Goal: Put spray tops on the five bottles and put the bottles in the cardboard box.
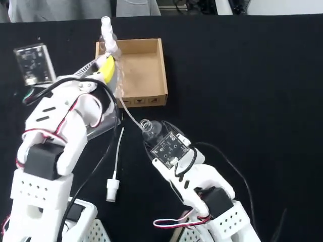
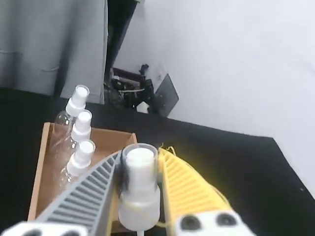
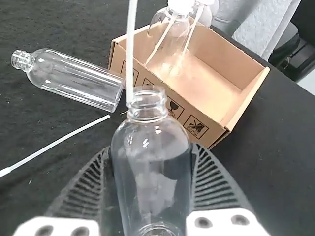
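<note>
Your left gripper (image 2: 141, 164) grips 1 spray top (image 2: 140, 196) beside the box (image 1: 162, 70), your right gripper (image 3: 150, 152) clamps 1 open bottle (image 3: 147, 118) near it, so the tube (image 3: 131, 54) can meet its mouth.

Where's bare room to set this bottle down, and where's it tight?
Free: table right of the cardboard box; the box's right half. Crowded: in front of the box, around the lying bottle and loose spray top.
</note>
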Controlling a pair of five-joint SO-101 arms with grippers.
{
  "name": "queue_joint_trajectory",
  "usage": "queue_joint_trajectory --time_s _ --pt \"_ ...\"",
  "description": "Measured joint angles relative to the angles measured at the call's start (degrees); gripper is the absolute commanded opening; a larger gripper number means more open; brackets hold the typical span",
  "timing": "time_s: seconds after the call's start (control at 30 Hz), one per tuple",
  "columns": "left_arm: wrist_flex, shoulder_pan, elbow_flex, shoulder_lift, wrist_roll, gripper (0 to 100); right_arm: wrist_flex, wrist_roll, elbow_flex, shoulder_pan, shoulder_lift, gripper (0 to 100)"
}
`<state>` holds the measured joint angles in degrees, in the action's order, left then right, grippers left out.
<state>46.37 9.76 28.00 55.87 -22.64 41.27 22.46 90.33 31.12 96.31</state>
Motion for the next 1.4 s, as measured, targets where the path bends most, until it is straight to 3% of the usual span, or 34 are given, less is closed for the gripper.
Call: queue_joint_trajectory --time_s 0.23,0.63,1.4 --pt "-0.18 -0.53 0.00 1.49 0.00 3 0.00 0.00 0.00 0.00 0.00 5.7" --pt "-8.97 -2.37 5.27 1.93 0.00 3 0.00 0.00 0.00 0.35 0.00 5.7" --pt "-3.96 -0.35 3.69 2.11 1.76 3 0.00 0.00 0.00 0.35 0.00 5.7"
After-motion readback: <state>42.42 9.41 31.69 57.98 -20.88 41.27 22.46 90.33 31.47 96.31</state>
